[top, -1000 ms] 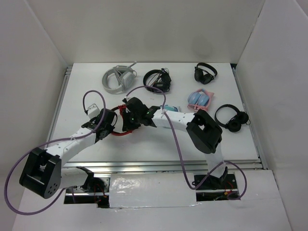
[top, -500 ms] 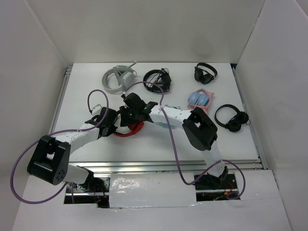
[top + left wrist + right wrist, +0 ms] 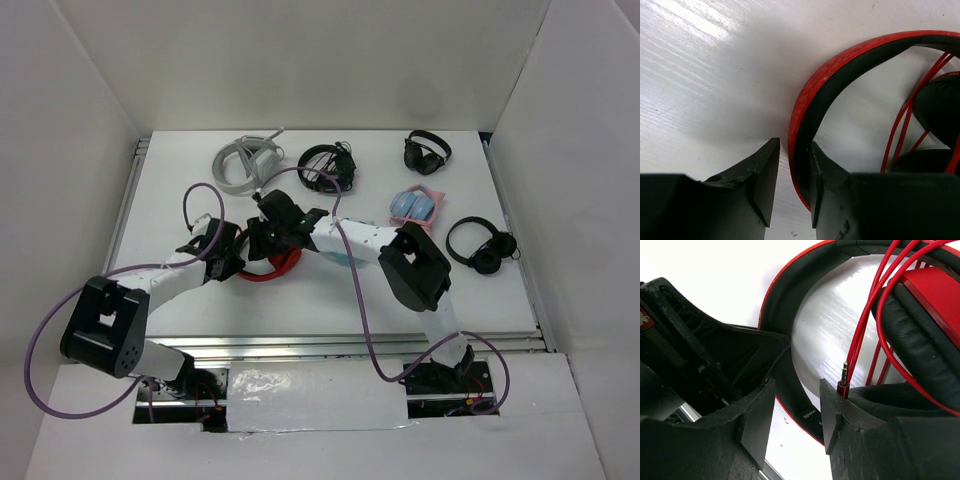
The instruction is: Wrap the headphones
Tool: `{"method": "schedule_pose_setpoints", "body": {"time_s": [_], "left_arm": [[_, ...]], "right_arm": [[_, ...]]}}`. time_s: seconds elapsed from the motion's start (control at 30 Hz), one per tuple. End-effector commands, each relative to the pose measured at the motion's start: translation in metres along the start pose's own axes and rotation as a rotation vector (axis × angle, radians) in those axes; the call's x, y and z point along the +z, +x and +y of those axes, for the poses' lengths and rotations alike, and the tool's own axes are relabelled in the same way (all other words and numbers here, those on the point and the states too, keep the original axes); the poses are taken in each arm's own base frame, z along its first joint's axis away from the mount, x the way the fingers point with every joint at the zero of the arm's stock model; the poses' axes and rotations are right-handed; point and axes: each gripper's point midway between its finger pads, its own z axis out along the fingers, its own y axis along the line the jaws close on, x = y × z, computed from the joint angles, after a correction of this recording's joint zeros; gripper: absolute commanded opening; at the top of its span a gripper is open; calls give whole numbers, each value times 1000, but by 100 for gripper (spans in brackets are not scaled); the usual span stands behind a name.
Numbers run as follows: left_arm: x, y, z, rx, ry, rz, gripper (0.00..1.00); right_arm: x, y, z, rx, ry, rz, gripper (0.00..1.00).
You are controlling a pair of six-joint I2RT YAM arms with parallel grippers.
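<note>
Looks like the tail end of the wrap: red headphones (image 3: 283, 266) lying flat on the table (image 3: 700, 75), right under both pincers, cable (image 3: 865, 315) already looped several times across the earcup (image 3: 935, 295).

Left pincer (image 3: 790, 175): narrow gap, astride the headband (image 3: 840, 60), one finger outside the arc, the other inside and against the black lining. Thin sliver of table showing between the outer finger and the red edge, so not really clamped by the look of it. More bracketing than holding.

Right pincer (image 3: 796, 410): a bit wider, nothing in it, sitting over the same headband further round, band crossing below the gap. Loose plug (image 3: 844, 371) just outside one finger, tip up, resting against the ear pad (image 3: 920, 350). Left pincer's body close in on the other side.

Best guess at the job in hand: securing that loose end. Tips for doing it well:

- Close the left pincer on the band first, to stop the whole thing skating across the table.
- Shift the right pincer sideways toward the pad, enough to get the plug's red sleeve between the fingers rather than the metal tip.
- Grab close to the plug, take out just the slack, then tuck it under one of the taut strands right beside it.
- Go gently. Too much tug and goodbye loops; thin cable, likely quick to slide off a rounded cup.
- Mind the crowding, very little room between the two pincers.

Can't tell from here how tight the loops actually are.
</note>
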Motion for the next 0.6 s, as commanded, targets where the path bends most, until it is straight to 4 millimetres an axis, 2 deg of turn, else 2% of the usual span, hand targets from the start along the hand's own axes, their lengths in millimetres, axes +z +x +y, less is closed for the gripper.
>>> {"method": "schedule_pose_setpoints", "body": {"time_s": [0.0, 0.13, 0.2, 0.33, 0.4, 0.47, 0.5, 0.57], "left_arm": [[-13, -16, -8, -7, 26, -38, 44], [-26, -27, -9, -18, 40, -74, 50], [-31, -29, -9, -18, 45, -85, 55], [-50, -42, -13, -35, 76, -131, 66], [-57, -49, -14, -44, 82, -151, 69], [-67, -56, -11, -57, 73, -179, 73], [-70, -56, -6, -59, 55, -180, 80], [-81, -66, -1, -92, 44, -219, 85]], "right_arm": [[-14, -23, 4, -31, -15, -61, 49], [-24, -28, 13, -57, -47, -86, 51], [-25, -26, 17, -63, -63, -81, 56], [-29, -24, 29, -98, -99, -83, 56], [-30, -22, 35, -113, -118, -81, 56], [-30, -18, 40, -129, -138, -74, 57], [-30, -15, 44, -139, -150, -69, 57], [-30, -9, 50, -162, -171, -61, 57]]}}
